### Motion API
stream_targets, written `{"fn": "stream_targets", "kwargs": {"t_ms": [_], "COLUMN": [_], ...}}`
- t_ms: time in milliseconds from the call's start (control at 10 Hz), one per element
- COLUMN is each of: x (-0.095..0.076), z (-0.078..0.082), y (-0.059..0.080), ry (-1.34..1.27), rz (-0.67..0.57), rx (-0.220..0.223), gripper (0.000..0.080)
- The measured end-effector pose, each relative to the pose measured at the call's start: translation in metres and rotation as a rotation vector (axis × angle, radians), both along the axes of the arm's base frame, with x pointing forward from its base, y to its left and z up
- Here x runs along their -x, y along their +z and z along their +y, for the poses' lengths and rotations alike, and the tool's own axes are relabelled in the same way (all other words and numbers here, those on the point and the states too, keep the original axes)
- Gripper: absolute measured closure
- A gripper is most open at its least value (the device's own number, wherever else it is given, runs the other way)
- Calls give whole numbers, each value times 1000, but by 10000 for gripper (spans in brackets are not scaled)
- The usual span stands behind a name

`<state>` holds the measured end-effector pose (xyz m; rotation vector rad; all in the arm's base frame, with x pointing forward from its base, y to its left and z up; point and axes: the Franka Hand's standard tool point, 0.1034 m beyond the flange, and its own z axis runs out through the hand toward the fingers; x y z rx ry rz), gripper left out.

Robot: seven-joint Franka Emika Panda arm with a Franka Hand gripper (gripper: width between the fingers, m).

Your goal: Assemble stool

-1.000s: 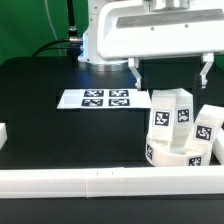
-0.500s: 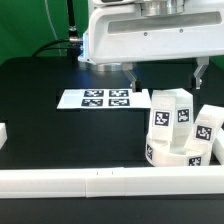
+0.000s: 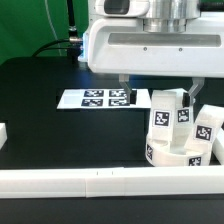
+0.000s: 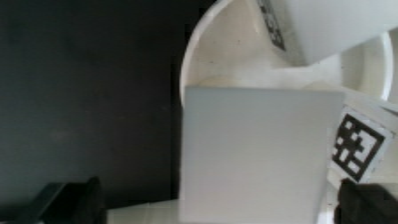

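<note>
I had the gripper [image 3: 156, 92] spread wide, its fingers [image 3: 124, 90] straddling the upright leg [image 3: 171, 117] without touching it. In the wrist view the leg [image 4: 267, 140] filled the gap between the dark fingertips [image 4: 71, 198], its long axis vertical, a tag facing outward. It stood on the seat [image 3: 178, 155], which lay flat against the rail [image 3: 100, 180] at the table's near edge. Another leg [image 3: 209, 126] leaned close on the exterior view's right. The marker board [image 3: 98, 99] lay on open table to the left.
</note>
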<state>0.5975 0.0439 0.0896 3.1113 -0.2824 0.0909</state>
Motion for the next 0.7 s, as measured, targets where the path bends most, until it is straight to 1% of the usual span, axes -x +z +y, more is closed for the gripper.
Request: {"fn": "stream_targets", "kwargs": {"t_ms": [100, 200, 300, 400, 500, 600, 700], "x": [0, -1, 0, 1, 1, -1, -3], "z": [-1, 0, 1, 1, 0, -1, -1], "y": [0, 0, 0, -2, -3, -3, -3], "ry": [-2, -5, -4, -4, 4, 12, 13], "rz": [-1, -1, -2, -4, -14, -37, -55], "rx": [0, -1, -1, 0, 1, 4, 6], "gripper": [151, 197, 197, 372, 372, 462, 462]}}
